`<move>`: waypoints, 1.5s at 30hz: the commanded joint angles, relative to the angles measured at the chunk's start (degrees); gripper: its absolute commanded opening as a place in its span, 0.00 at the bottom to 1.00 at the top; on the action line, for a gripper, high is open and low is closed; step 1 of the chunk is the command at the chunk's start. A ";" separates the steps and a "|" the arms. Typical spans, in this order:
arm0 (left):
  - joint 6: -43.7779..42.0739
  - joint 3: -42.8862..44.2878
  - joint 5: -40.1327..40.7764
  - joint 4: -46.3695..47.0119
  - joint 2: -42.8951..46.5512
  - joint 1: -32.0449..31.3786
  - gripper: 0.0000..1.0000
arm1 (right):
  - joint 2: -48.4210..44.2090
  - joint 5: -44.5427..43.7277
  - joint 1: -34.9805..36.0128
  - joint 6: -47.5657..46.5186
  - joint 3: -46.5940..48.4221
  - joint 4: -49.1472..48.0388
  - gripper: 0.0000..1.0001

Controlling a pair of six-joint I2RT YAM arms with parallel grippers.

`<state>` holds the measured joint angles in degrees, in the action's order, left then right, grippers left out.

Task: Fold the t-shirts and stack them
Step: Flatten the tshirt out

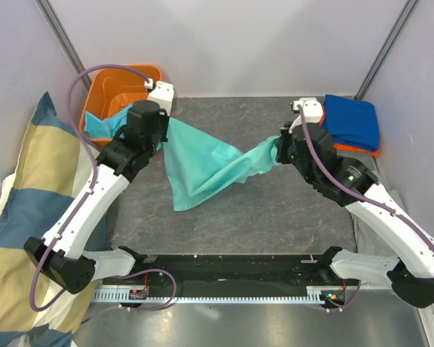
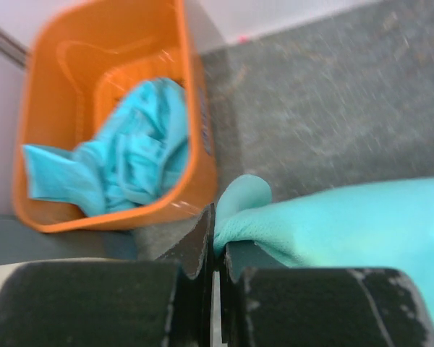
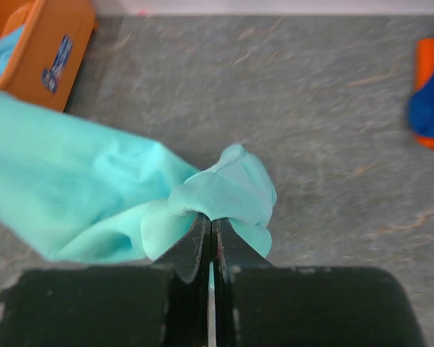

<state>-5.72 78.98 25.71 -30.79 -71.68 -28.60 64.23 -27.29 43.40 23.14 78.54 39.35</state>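
A big striped pillow (image 1: 25, 217) slumps left of the grey bench (image 1: 275, 217). A mint-teal t-shirt (image 1: 202, 166) stretches across the bench's middle. The orange bin (image 1: 108, 90) at far left holds a turquoise t-shirt (image 2: 130, 155), and a folded royal blue t-shirt (image 1: 353, 119) lies far right. The left gripper (image 2: 215, 242) and right gripper (image 3: 211, 235) are each clamped on an end of the mint-teal t-shirt.

In the top view the left arm (image 1: 94, 195) covers the near wall of the orange bin (image 1: 105, 90) and much of the turquoise t-shirt (image 1: 98, 126) inside it; the bin's sticker (image 3: 56, 61) is too blurred to read. Far to the right of the bin, the orange t-shirt (image 1: 362, 150) shows only a thin edge under the royal blue t-shirt (image 1: 353, 119).
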 commanded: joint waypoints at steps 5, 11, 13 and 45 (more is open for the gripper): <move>-6.41 8.38 7.94 -1.12 4.00 2.23 0.02 | -2.08 -11.20 0.20 -2.66 3.99 6.26 0.00; -7.73 11.19 9.62 -1.82 3.83 2.85 0.02 | -4.98 -14.81 0.20 -2.39 4.86 7.75 0.00; -7.56 12.59 9.53 -2.96 3.83 2.85 0.02 | -5.51 -15.34 0.11 -2.74 5.83 9.15 0.00; 7.02 34.87 -4.71 2.83 -44.98 3.73 1.00 | -3.85 -3.48 0.20 7.72 -8.14 8.73 0.00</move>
<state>-5.65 117.43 21.30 -30.55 -128.42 -25.34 59.57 -31.44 43.40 30.70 70.91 52.14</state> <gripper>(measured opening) 0.995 0.010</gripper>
